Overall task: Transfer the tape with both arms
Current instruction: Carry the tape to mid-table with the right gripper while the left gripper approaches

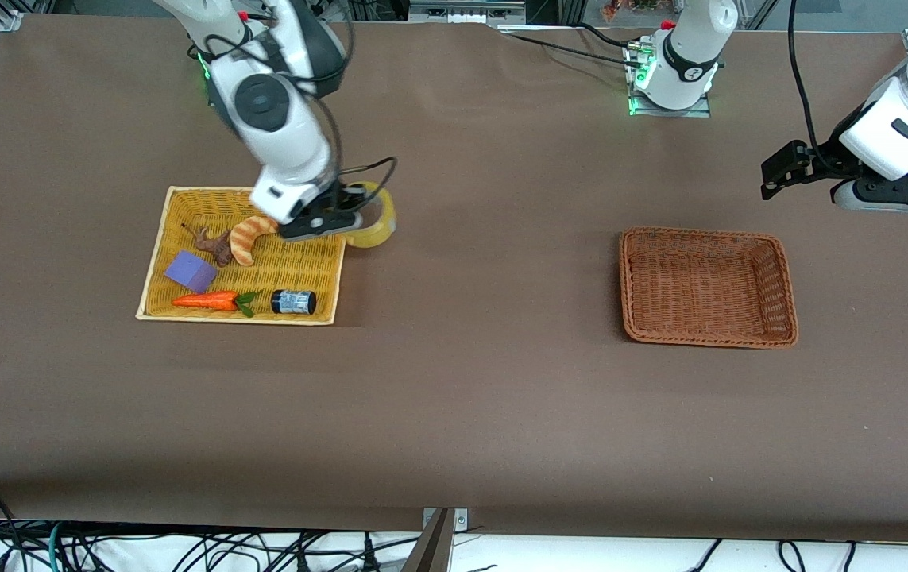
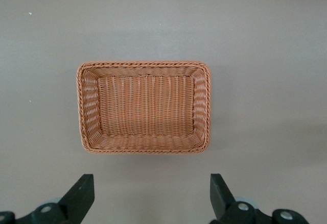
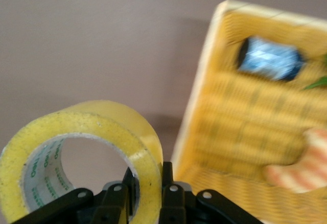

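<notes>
I see a yellow wicker tray [image 1: 153, 274] on the brown desk [image 1: 469, 397] toward the right arm's end. It holds a croissant [image 1: 249, 237], a brown figurine [image 1: 214, 245], a purple block [image 1: 191, 271], a toy carrot [image 1: 211, 301] and a dark labelled jar [image 1: 293, 302]. A brown wicker basket [image 1: 779, 278] sits toward the left arm's end.

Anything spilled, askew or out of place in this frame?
Nothing stands out. The right gripper holds the tape roll at the yellow tray's edge; the brown basket sits upright; the left gripper waits, open.
</notes>
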Controlling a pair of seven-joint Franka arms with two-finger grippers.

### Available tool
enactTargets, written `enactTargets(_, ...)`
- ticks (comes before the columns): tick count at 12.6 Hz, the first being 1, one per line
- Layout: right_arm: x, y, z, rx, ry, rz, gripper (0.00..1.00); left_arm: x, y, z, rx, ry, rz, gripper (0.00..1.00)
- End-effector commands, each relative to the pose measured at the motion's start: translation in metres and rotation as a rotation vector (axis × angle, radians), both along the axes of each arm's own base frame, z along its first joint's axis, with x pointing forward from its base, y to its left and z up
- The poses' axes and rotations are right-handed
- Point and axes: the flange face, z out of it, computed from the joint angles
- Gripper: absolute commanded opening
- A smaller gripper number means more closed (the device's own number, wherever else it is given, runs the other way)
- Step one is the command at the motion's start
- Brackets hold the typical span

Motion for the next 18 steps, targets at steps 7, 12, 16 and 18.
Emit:
enactTargets(7,-0.027,0.189,-0.095,0.061,0.002,-0.181,0.00,0.002,-0.002,0.007,0.004,0.003,-0.008,1.00)
enactTargets(12,-0.034,0.218,-0.131,0.106,0.009,-0.240,0.00,0.005,-0.013,-0.014,0.008,0.073,-0.039,1.00)
enactTargets(16,-0.027,0.214,-0.125,0.113,0.007,-0.252,0.78,0.004,-0.020,-0.033,0.014,0.160,-0.055,1.00)
enactTargets(18,-0.004,0.197,-0.101,0.122,-0.010,-0.285,0.99,0.007,-0.022,-0.030,0.012,0.153,-0.060,1.00)
